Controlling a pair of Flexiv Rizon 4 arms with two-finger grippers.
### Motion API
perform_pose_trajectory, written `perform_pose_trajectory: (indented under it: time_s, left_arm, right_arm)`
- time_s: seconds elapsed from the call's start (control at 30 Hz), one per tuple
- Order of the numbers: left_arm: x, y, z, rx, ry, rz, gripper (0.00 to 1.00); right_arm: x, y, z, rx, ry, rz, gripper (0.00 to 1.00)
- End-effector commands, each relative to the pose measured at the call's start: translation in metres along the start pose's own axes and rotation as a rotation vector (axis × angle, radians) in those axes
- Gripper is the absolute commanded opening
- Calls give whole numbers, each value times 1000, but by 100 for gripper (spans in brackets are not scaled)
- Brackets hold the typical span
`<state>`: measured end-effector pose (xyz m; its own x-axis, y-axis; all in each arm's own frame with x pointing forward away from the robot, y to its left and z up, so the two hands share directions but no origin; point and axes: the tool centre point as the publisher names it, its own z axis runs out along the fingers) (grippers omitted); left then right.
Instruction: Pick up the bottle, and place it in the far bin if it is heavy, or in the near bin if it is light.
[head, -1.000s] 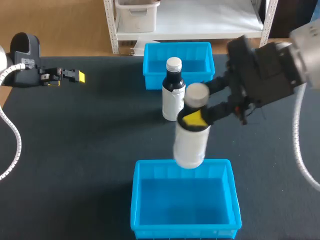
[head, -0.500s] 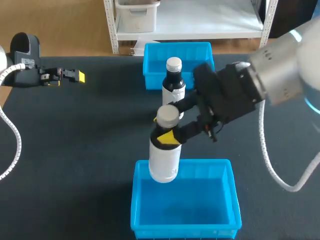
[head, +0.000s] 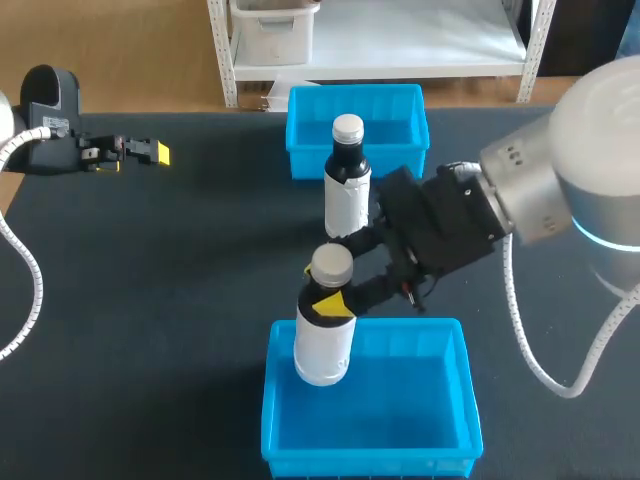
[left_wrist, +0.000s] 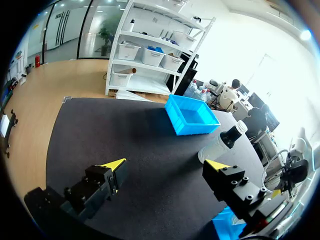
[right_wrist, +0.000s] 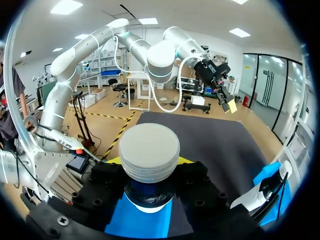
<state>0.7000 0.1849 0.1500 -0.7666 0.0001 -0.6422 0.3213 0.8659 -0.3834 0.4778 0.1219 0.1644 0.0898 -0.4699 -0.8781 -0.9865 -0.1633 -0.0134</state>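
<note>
The right tool (head: 334, 301), clamped on the bottle (head: 322, 352), had lowered it into the bin (head: 370, 464) beneath; the left tool (left_wrist: 165, 165) stayed apart.

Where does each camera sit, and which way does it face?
Head view: above and behind, facing down on the table; left arm and right arm show, right end effector holding a bottle over the near bin.
Left wrist view: on the left arm, facing across the table toward the far bin; left end effector shows, open.
Right wrist view: on the right arm, facing the bottle's cap between its fingers.
Shared: the far bin, in head and left wrist views.
</note>
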Motion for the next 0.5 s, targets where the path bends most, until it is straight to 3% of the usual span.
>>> perform_pose_trajectory:
  time_s: [0.03, 0.5]
  left_arm:
    - [0, 0, 0, 0, 0, 0, 100]
    - [0, 0, 0, 0, 0, 0, 100]
  right_arm:
    - [8, -6, 7, -19, -9, -5, 0]
    - [21, -6, 20, -96, 40, -6, 0]
